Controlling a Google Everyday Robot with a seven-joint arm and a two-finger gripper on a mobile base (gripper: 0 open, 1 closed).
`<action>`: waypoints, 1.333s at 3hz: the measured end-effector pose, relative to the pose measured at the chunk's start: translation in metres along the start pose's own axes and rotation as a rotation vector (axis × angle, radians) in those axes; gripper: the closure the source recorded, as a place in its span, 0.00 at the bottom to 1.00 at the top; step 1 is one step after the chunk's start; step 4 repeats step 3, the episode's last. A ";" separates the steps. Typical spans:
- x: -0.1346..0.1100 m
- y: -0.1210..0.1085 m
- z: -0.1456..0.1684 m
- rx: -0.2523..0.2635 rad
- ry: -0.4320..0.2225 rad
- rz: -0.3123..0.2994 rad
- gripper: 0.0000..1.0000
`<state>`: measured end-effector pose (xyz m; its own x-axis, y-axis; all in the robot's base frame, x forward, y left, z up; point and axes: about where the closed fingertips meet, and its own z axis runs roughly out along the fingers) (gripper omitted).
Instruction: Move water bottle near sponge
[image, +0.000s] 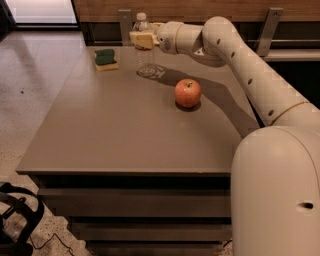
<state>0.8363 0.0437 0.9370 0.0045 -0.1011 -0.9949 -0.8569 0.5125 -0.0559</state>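
The water bottle is clear with a white cap and stands upright near the far edge of the table, to the right of the sponge. My gripper reaches in from the right and its yellowish fingers are opening around the bottle's upper part. The bottle's base rests on or just above the tabletop. The sponge, dark green on a yellow base, lies at the far left of the table, about a hand's width from the bottle.
A red apple sits right of centre on the grey-brown table. My arm spans the table's right side. A wooden wall with metal brackets runs behind the far edge. A black cable lies on the floor at lower left.
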 end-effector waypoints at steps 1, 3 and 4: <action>0.000 0.000 0.000 0.000 0.000 0.000 0.12; 0.000 0.002 0.003 -0.005 0.000 0.001 0.00; 0.000 0.002 0.003 -0.005 0.000 0.001 0.00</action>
